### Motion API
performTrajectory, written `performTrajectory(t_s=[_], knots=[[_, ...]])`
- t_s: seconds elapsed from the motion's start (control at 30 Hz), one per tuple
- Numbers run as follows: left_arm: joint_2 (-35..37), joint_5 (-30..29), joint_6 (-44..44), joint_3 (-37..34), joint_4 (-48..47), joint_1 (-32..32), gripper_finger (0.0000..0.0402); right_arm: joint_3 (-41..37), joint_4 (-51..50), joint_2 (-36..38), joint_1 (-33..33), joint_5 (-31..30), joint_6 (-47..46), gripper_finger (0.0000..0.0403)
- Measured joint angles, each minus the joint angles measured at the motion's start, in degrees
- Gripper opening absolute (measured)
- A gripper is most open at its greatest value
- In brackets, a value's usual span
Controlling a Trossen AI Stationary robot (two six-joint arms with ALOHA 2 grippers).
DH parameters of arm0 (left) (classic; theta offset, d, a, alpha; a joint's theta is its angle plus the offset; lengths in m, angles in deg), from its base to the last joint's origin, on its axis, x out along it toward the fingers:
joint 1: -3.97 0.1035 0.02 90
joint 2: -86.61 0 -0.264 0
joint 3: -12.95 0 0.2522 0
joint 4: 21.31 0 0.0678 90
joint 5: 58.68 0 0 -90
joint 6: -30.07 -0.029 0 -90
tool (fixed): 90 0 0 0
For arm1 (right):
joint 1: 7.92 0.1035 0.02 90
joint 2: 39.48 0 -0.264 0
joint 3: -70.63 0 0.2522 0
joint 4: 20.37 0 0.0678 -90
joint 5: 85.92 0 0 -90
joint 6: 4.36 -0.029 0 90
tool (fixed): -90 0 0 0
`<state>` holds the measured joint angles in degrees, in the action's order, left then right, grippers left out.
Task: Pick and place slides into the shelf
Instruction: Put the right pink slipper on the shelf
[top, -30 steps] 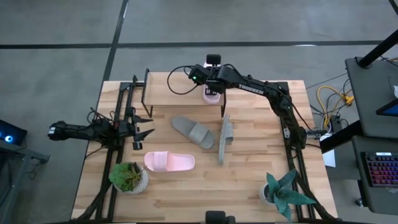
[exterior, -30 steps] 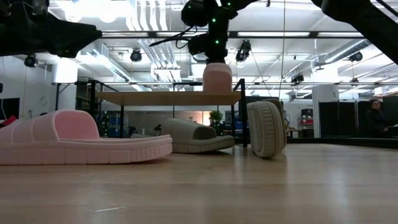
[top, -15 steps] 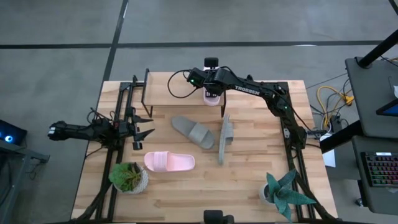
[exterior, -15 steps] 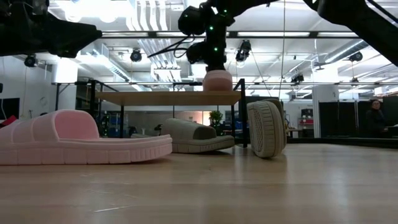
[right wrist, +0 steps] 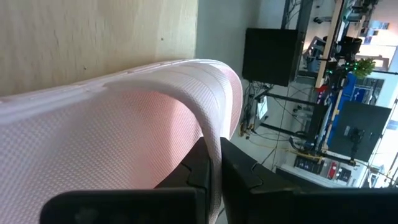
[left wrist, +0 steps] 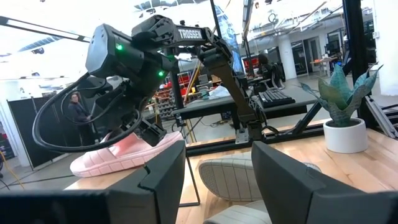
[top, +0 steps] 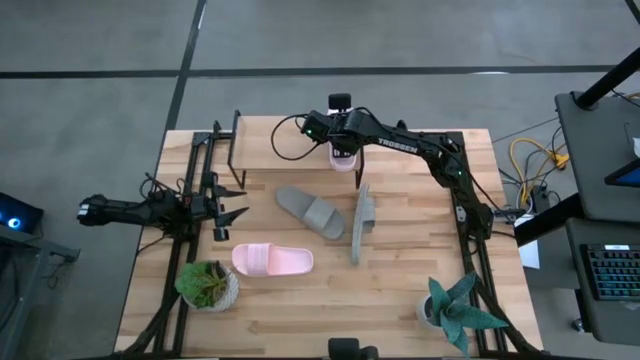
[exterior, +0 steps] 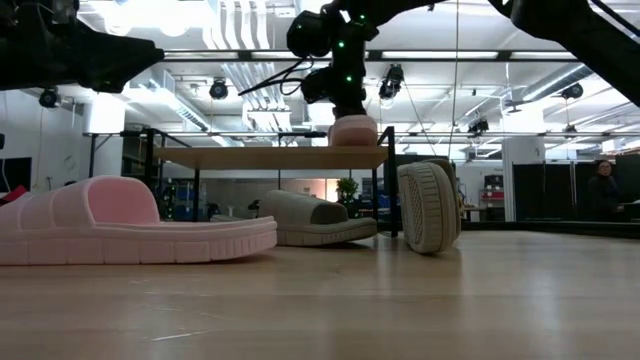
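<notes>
Right gripper pinching a pink slide on the shelf.

The right gripper [right wrist: 211, 163] had its fingers pressed together on the strap of a pink slide [top: 341, 157], which lay on the shelf [exterior: 270, 156] top at its right end. White "TROSSEN" lettering showed on the right arm [left wrist: 193, 34]. The left gripper [top: 226, 208] waited with fingers spread at the table's [top: 400, 300] left side. Another pink slide [top: 272, 260] and two grey slides, one flat [top: 310, 212] and one on edge [top: 362, 220], lay on the table.
</notes>
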<state>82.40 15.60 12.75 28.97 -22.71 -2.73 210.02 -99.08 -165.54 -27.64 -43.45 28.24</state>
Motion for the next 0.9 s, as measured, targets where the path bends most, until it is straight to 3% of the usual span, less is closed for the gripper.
performTrajectory(t_s=[0.3,0.67,0.9], knots=[[0.00,0.00,-0.02,0.00,0.00,-0.02,0.0171,0.00,-0.51,0.00,0.00,0.24,-0.86,0.0018],[0.00,0.01,0.00,0.00,-0.01,-0.02,0.0171,-0.04,-1.54,0.02,-0.04,1.13,-1.09,0.0103],[0.00,0.00,-0.01,-0.02,-0.02,-0.01,0.0171,-0.04,-2.23,0.08,0.05,1.14,-1.09,0.0132]])
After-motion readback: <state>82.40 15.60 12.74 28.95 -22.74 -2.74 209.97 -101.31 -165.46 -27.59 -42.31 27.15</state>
